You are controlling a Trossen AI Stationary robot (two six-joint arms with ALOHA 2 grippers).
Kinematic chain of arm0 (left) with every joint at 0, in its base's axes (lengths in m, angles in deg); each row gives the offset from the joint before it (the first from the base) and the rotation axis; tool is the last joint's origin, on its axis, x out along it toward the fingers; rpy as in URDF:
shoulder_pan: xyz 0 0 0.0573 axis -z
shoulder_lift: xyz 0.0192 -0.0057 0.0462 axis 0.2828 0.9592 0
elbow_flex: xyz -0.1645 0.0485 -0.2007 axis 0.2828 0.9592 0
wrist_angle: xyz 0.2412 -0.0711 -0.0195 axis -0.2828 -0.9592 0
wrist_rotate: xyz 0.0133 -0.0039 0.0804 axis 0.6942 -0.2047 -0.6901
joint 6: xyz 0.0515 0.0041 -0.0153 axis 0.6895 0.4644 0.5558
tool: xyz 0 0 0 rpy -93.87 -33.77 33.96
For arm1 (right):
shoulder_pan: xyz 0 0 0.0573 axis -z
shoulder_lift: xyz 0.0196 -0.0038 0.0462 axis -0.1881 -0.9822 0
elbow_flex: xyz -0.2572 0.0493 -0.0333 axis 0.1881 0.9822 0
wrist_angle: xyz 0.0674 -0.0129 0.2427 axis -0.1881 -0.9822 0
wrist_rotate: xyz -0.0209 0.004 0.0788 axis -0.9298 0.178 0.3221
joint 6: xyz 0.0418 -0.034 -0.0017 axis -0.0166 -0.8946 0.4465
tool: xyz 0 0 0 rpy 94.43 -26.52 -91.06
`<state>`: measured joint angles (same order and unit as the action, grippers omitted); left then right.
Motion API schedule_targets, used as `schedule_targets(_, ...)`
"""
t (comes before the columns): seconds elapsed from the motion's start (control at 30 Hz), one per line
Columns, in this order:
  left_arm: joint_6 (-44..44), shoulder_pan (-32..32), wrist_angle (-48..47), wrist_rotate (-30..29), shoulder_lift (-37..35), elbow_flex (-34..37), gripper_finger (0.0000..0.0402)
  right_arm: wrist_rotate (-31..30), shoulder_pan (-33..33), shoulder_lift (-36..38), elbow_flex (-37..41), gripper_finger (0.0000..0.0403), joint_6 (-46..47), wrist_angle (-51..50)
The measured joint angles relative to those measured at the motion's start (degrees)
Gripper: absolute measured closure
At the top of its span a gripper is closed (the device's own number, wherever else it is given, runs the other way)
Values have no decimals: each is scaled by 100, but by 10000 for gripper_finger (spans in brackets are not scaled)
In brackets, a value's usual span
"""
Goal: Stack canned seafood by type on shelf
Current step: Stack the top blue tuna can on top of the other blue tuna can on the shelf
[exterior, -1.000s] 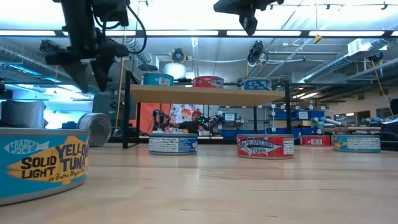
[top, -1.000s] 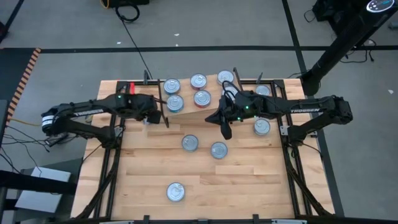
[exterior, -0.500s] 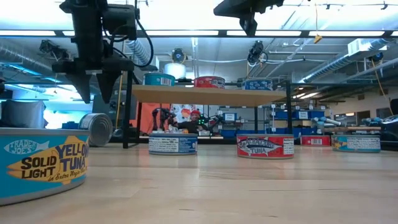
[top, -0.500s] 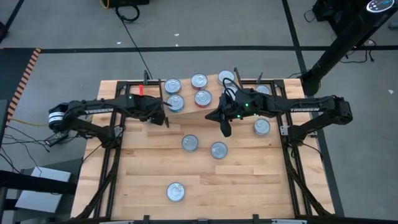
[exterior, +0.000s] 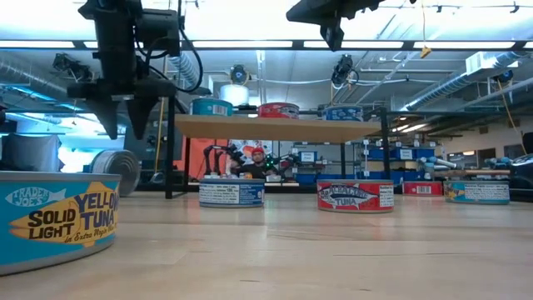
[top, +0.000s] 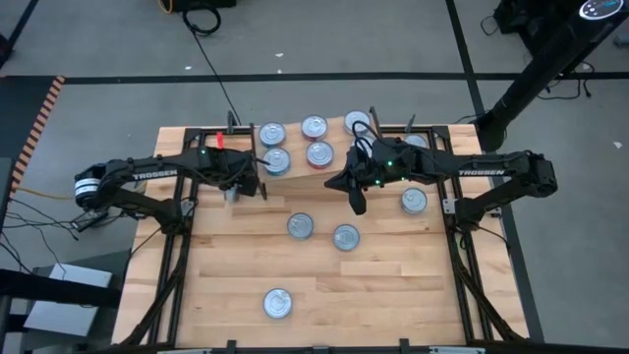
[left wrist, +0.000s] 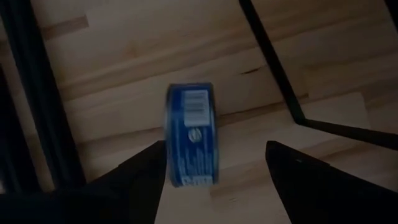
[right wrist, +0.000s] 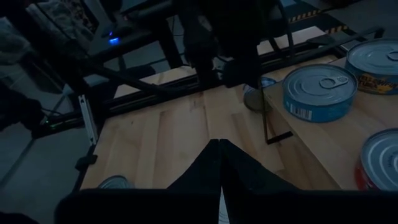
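— Start at the left. What do you see?

— My left gripper [top: 246, 184] hangs just off the shelf's left end, claw spread wide and holding nothing. Below it a blue tin [left wrist: 190, 135] stands on its rim on the table [top: 393, 285], label facing the wrist camera, between the two dark fingers and not touched by them.

— And the shelf?

— The shelf [exterior: 275, 127] is a pale wooden plank on thin black metal legs. I count six round tins [top: 314, 127] on it, flat, with shiny silver ring-pull lids. From table height I see blue and red side labels.

— The right side?

— My right gripper [top: 356, 202] hovers beyond the shelf's front right corner, claw pinched together and empty.

— Tins off the shelf?

— Four lie flat on the light butcher-block table and a fifth is half hidden by the right arm. The nearest one [top: 277, 303] has a blue and yellow label.
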<state>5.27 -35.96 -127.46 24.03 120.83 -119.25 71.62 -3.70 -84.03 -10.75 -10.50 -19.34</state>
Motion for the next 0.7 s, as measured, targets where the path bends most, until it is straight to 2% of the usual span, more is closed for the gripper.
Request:
schedule_targets(0.17, -76, -6, -598, -5, 58, 82, 123, 40, 2, 1, 0, 386, 44, 1)
schedule_targets(0.47, -108, 60, 167, 431, 31, 589, 123, 44, 6, 2, 0, 386, 46, 44)
schedule_targets(0.7, -188, 85, 293, 221, 29, 589, 123, 46, 9, 2, 0, 389, 49, 142)
